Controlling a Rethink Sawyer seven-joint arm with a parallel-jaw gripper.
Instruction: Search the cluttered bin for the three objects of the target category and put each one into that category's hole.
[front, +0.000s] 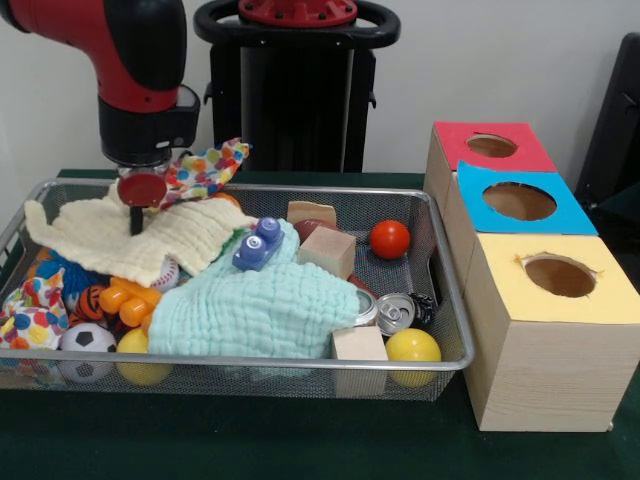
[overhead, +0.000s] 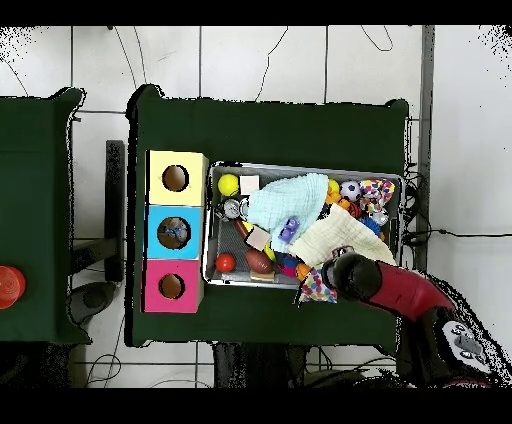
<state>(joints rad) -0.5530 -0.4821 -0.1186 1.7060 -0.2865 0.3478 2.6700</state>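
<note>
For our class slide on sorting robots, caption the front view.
Sawyer's gripper presses into a cream cloth in a cluttered wire bin beside red, blue and yellow hole boxes.

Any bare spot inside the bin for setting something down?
Little. Bare mesh shows only around the red ball, between it, the can and the bin wall nearest the boxes. Cloths and toys pack the rest, most densely below the gripper.

Mint cloth (front: 265, 310), cream cloth (front: 110, 235), polka-dot fabric (front: 205, 165), perhaps multicoloured
</note>
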